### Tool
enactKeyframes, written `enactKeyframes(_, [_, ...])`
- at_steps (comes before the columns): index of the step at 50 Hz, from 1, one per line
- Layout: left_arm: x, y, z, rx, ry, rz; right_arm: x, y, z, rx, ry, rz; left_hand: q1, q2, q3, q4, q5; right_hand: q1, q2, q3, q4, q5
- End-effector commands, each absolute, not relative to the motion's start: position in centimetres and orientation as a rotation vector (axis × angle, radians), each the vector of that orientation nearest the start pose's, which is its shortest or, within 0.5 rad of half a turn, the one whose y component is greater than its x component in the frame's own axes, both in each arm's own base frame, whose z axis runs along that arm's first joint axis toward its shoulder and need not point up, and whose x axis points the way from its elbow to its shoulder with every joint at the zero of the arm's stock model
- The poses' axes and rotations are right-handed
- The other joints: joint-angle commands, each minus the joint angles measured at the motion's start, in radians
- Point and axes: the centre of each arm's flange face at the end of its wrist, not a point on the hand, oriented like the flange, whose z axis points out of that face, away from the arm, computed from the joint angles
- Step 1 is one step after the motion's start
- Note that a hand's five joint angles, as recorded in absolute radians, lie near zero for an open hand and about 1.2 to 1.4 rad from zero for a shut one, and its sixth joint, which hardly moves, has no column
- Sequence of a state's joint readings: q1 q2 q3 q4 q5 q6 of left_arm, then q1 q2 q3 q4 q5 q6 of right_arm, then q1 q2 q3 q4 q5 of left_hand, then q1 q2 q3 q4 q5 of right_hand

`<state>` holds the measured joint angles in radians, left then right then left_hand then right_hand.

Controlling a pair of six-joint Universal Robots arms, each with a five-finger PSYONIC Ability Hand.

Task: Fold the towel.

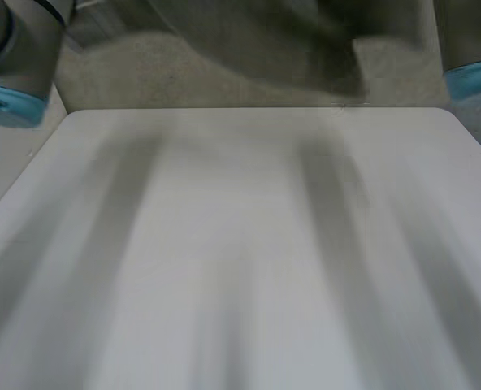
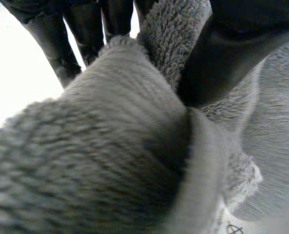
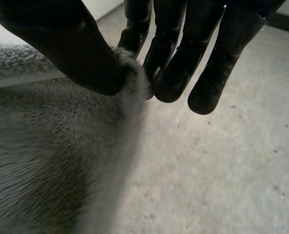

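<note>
Grey terry towel (image 2: 110,146) is pinched between thumb and fingers of the left hand (image 2: 232,53). An edge is likewise pinched by the right hand (image 3: 61,44), with a wall seen beyond. The two-handed hold is judged to keep the towel spread for laying on the white table (image 1: 240,244).

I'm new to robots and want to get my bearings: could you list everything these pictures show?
grey fluffy towel: one, grey, pinched in both hands.
white table: one, white, in front of the arms.
speckled wall: grey, beyond the right hand.
left arm, right arm: two, grey with light-blue caps, at the table's far corners.
left hand: one, black, thumb and fingers pinching the towel.
right hand: one, black, pinching a towel edge.
</note>
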<state>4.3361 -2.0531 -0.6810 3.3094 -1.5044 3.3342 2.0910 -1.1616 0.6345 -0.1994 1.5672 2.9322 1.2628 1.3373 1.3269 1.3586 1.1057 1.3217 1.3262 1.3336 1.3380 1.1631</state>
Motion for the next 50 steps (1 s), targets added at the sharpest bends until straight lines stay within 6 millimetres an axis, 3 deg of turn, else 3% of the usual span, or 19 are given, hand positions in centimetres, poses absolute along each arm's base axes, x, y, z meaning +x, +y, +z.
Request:
enactKeyframes(1, [-26.9, -36.6, 36.9, 0.619, 1.753, -2.732, 34.7, -26.7, 40.9, -0.796, 1.36, -2.307, 0.133, 0.059, 0.069, 0.038, 0.116, 0.075, 0.07, 0.063, 0.058, 0.059])
enactKeyframes(2, [-26.7, -36.7, 34.5, 0.671, 1.848, -2.667, 35.4, -26.0, 38.6, -0.9, 1.435, -2.216, 0.133, 0.059, 0.069, 0.038, 0.116, 0.075, 0.07, 0.063, 0.058, 0.059])
enactKeyframes(3, [-26.7, -36.7, 34.4, 0.671, 1.849, -2.666, 35.6, -25.9, 36.0, -0.977, 1.519, -2.137, 0.133, 0.059, 0.069, 0.038, 0.116, 0.075, 0.07, 0.063, 0.058, 0.059])
enactKeyframes(4, [-26.6, -36.5, 32.1, 0.732, 1.94, -2.605, 35.6, -25.9, 35.9, -0.978, 1.52, -2.136, 0.093, 0.019, 0.029, -0.003, 0.076, 0.075, 0.07, 0.063, 0.058, 0.059])
enactKeyframes(5, [-26.5, -36.1, 29.8, 0.789, 2.033, -2.543, 35.4, -25.7, 33.4, -1.045, 1.605, -2.063, 0.026, -0.049, -0.038, -0.07, 0.008, 0.075, 0.07, 0.063, 0.058, 0.059])
enactKeyframes(6, [-26.5, -36.1, 29.7, 0.79, 2.033, -2.543, 35.3, -25.4, 31.3, -1.092, 1.667, -2.009, 0.025, -0.049, -0.039, -0.071, 0.008, 0.075, 0.07, 0.063, 0.058, 0.059])
enactKeyframes(7, [-26.4, -35.5, 27.6, 0.845, 2.119, -2.475, 35.3, -25.4, 31.3, -1.093, 1.667, -2.009, -0.05, -0.125, -0.114, -0.146, -0.068, 0.075, 0.07, 0.063, 0.058, 0.059])
enactKeyframes(9, [-26.0, -35.0, 25.4, 0.885, 2.206, -2.404, 35.1, -25.3, 29.3, -1.133, 1.718, -1.964, -0.135, -0.21, -0.2, -0.231, -0.153, 0.075, 0.07, 0.063, 0.058, 0.059])
enactKeyframes(10, [-25.7, -34.4, 23.1, 0.918, 2.298, -2.329, 34.9, -25.0, 27.5, -1.161, 1.76, -1.918, -0.226, -0.301, -0.29, -0.322, -0.244, 0.075, 0.07, 0.063, 0.058, 0.059])
enactKeyframes(11, [-25.7, -34.4, 23.1, 0.918, 2.299, -2.328, 34.7, -24.8, 25.8, -1.184, 1.8, -1.878, -0.227, -0.302, -0.291, -0.323, -0.245, 0.075, 0.07, 0.063, 0.058, 0.059])
enactKeyframes(12, [-25.5, -33.7, 21.2, 0.944, 2.379, -2.258, 34.7, -24.8, 25.7, -1.184, 1.8, -1.878, -0.346, -0.421, -0.411, -0.442, -0.364, 0.075, 0.07, 0.063, 0.058, 0.059])
enactKeyframes(13, [-25.4, -32.9, 19.5, 0.967, 2.44, -2.192, 34.5, -24.5, 23.9, -1.207, 1.837, -1.833, -0.47, -0.544, -0.534, -0.565, -0.487, 0.075, 0.07, 0.063, 0.058, 0.059])
enactKeyframes(14, [-25.4, -32.9, 19.4, 0.967, 2.44, -2.191, 34.2, -24.1, 22.1, -1.223, 1.876, -1.785, -0.471, -0.545, -0.535, -0.567, -0.488, 0.075, 0.07, 0.063, 0.058, 0.059])
enactKeyframes(18, [-24.6, -31.5, 15.5, 1.053, 2.467, -2.034, 33.7, -23.3, 19.3, -1.263, 1.927, -1.712, -0.676, -0.75, -0.74, -0.772, -0.693, 0.075, 0.07, 0.063, 0.058, 0.059])
enactKeyframes(23, [-22.8, -31.5, 14.0, 1.119, 2.387, -1.93, 33.0, -22.2, 16.6, -1.363, 1.98, -1.633, -0.823, -0.897, -0.887, -0.919, -0.84, 0.075, 0.07, 0.063, 0.058, 0.059])
enactKeyframes(27, [-22.0, -31.7, 13.9, 1.133, 2.341, -1.895, 32.7, -21.9, 16.3, -1.387, 1.989, -1.623, -0.947, -1.021, -1.011, -1.042, -0.964, 0.075, 0.07, 0.063, 0.058, 0.059])
enactKeyframes(35, [-21.4, -31.5, 15.6, 1.107, 2.297, -1.925, 32.4, -21.4, 16.2, -1.374, 1.997, -1.616, -1.008, -1.083, -1.072, -1.104, -1.026, 0.075, 0.07, 0.063, 0.058, 0.059])
enactKeyframes(41, [-21.4, -30.0, 16.8, 1.101, 2.298, -1.958, 31.7, -22.2, 15.8, -1.338, 2.01, -1.651, -0.999, -1.074, -1.064, -1.095, -1.017, 0.075, 0.07, 0.063, 0.058, 0.059])
enactKeyframes(50, [-22.1, -29.0, 14.0, 1.162, 2.344, -1.9, 30.9, -23.1, 15.5, -1.313, 2.043, -1.663, -0.994, -1.068, -1.058, -1.089, -1.011, 0.075, 0.07, 0.063, 0.058, 0.059])
